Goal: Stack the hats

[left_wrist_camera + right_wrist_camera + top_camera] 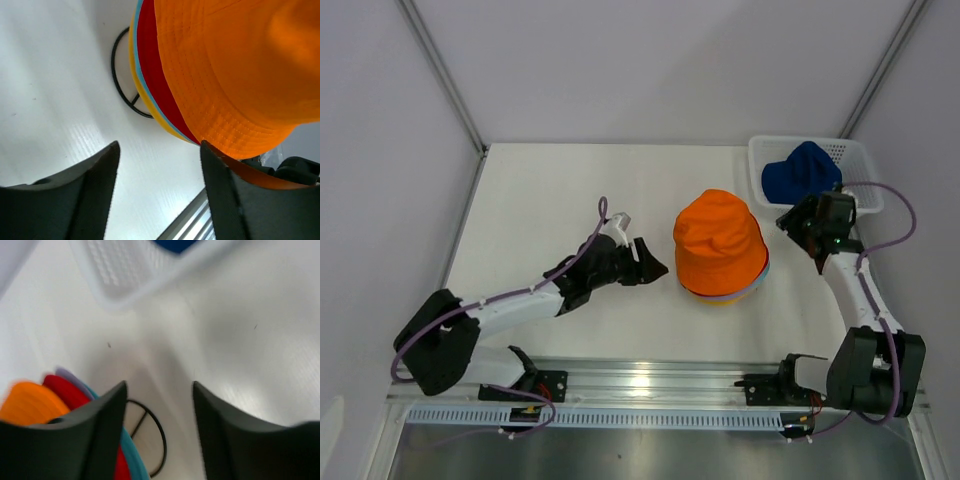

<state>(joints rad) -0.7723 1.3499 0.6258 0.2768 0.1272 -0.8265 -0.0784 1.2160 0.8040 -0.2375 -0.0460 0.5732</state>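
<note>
The white tabletop (540, 200) carries everything I care about. At its middle is the stack (720, 270), with the orange hat (715, 225) on top and red, teal and yellow brim edges peeking out below it in the left wrist view. At the far right corner sits the white basket (860, 158), and the dark blue hat (802, 172) lies crumpled inside it, the only hat I can see that is not yet on the stack.

That hat lies just beyond my right tool (159, 384), up and away from the arm bases. The basket's near wall is between the two. The stack is back on the tool's left. The right tool's fingers are spread, with bare tabletop between them and nothing held. It is plainly the nearer one, hanging between stack and basket.

My left tool (160, 150) is on the other side of the stack, well away from the basket. Its fingers are spread too and empty, one tip just beside the orange brim. I would judge it out of the coming reach.

The blue hat is bunched, so I can't name a long axis. Under the stack, a thin black wire ring (120, 75) rests on the tabletop.
</note>
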